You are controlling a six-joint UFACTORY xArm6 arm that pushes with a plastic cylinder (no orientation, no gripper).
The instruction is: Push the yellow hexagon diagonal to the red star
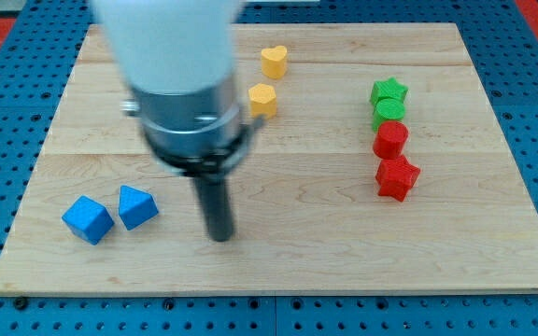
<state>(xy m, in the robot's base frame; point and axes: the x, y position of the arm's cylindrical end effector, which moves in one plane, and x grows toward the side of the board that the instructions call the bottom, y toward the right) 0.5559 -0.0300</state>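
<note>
The yellow hexagon [263,99] lies on the wooden board [344,233] above centre, with a yellow heart [274,61] just above it. The red star [397,178] lies at the view's right, below a red cylinder [390,140]. My tip [219,237] rests on the board left of centre, well below and a little left of the yellow hexagon and far left of the red star. It touches no block.
A green star [389,91] and a green block [388,112] sit stacked in a column above the red cylinder. Two blue blocks [88,219] [137,206] lie at the lower left, left of my tip. The arm's white body [166,56] hides the board's upper left.
</note>
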